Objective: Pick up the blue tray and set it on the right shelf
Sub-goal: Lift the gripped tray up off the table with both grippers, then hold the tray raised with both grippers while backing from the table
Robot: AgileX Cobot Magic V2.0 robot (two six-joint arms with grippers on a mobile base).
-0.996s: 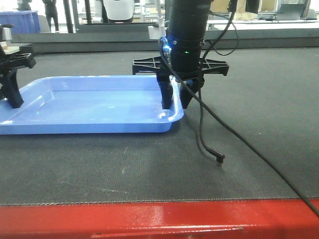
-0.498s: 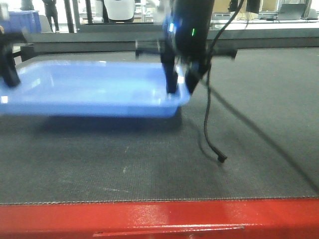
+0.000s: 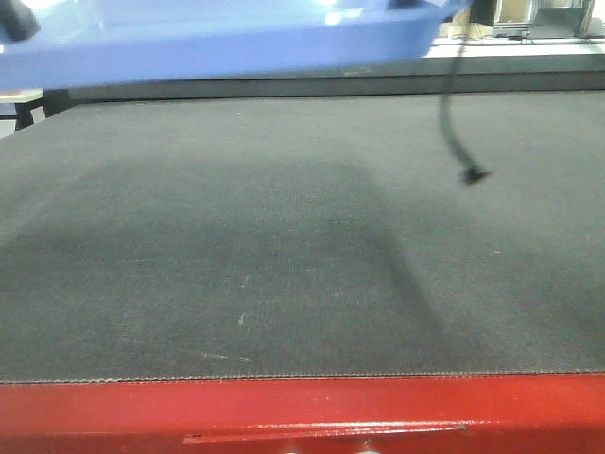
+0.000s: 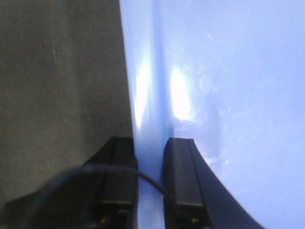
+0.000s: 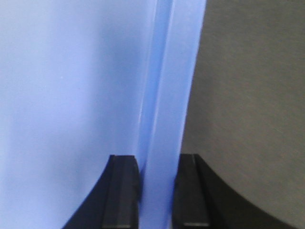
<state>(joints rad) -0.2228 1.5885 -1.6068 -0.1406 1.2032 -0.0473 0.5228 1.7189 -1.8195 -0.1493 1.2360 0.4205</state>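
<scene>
**Aloft, the blue tray hangs between both grippers**

Closest to us, the left wrist view shows the left gripper [image 4: 150, 164] with its two black fingers pinched on the rim of the blue tray [image 4: 228, 95], one finger on each side of the low wall. The right gripper [image 5: 157, 167] clamps the opposite rim the same way. We see light-blue glossy plastic with bright glints along the flared edge and a smooth, bare floor.

From the front, the red table edge [image 3: 302, 411] runs nearest. Beyond it lies the dark woven mat [image 3: 142, 312] covering the tabletop, with a broad soft shadow [image 3: 246, 208] across its middle. Farther back a loose black cable [image 3: 449, 113] dangles, its plug end clear of the mat. The tray sits at the top of this view, held in the air well above the mat, with its near outer side wall and a rounded corner towards us. Behind it we make out a dark ledge [image 3: 510, 80] and a sliver of bright room, too small to read.
</scene>
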